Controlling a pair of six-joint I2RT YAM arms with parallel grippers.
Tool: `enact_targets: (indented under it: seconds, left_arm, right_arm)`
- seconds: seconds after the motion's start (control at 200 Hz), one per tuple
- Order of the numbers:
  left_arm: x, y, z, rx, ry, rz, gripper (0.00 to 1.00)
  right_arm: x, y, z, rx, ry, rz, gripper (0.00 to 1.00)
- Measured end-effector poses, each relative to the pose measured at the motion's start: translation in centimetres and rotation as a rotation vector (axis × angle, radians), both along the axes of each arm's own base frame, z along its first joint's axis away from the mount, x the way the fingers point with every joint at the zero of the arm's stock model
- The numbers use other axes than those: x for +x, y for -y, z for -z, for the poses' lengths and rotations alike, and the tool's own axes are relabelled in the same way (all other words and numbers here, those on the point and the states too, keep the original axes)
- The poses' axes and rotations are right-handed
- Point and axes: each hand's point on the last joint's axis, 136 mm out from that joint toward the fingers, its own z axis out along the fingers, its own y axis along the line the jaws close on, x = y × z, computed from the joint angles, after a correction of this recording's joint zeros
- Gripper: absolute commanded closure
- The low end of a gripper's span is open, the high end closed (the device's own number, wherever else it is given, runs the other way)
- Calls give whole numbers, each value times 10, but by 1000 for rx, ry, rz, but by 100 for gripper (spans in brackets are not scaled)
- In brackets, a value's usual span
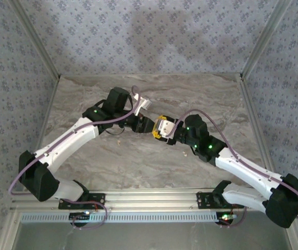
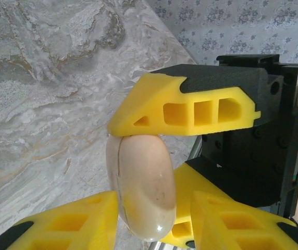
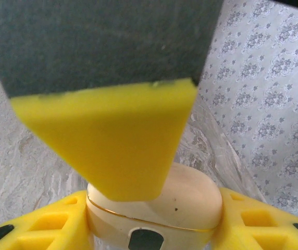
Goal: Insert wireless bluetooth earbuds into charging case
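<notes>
Marble table [image 1: 138, 166], charging case [image 2: 141, 187] clamped lengthwise in R hand [image 3: 151, 226]

Case [image 2: 141, 187]: smooth glossy cream plastic w/ thin gold-looking seam line. Fingers [image 2: 190, 112]: matt yellow plastic, faintly grainy, w/ matt black plastic backs. Table [image 1: 138, 161]: grey marble-look top, smooth w/ slight sheen; walls [image 1: 154, 36]: matt patterned covering; front rail [image 1: 154, 200]: bare pale metal, dull finish.
</notes>
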Motion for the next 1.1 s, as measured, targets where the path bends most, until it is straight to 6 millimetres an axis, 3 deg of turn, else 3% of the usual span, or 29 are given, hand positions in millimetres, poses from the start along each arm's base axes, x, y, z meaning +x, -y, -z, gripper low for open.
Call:
enact_targets:
  seconds: [0.395, 0.73, 1.099]
  left_arm:
    - [6, 3, 7, 48, 11, -4, 58]
    - [7, 6, 11, 76, 21, 9, 76]
    - [8, 0, 16, 103, 62, 35, 86]
  right_arm:
    - [2, 0, -3, 28, -32, 18, 48]
    - [4, 0, 1, 26, -57, 31, 47]
    - [1, -2, -4, 64, -84, 24, 29]
